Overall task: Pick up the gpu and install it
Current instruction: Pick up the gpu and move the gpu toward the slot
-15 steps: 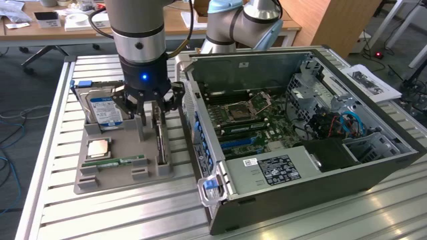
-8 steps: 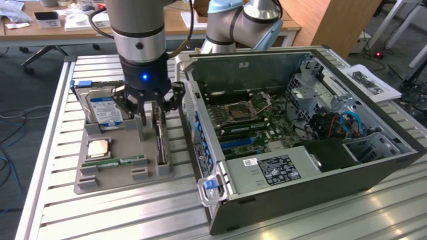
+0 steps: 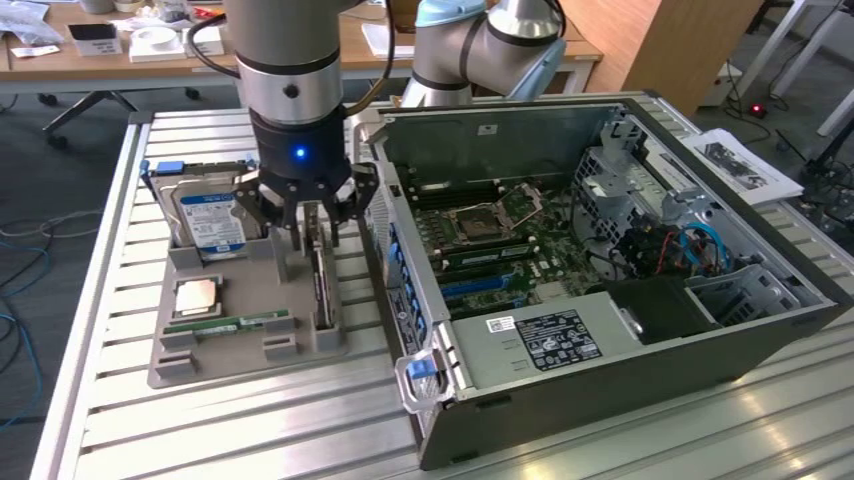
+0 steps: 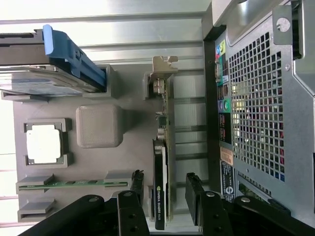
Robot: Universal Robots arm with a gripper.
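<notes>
The gpu stands on edge in a slot of the grey holder, a thin black card with its silvery bracket end far from the wrist. My gripper hangs just above it, open, with one finger on each side of the card. In the wrist view the gpu runs between the two black fingers, and a small gap shows on both sides. The open computer case lies to the exterior view's right, its motherboard exposed.
The holder also carries a silver hard drive with a blue label, a CPU and a green memory stick. The case's rear panel stands close beside the gpu. Everything rests on a slatted aluminium table.
</notes>
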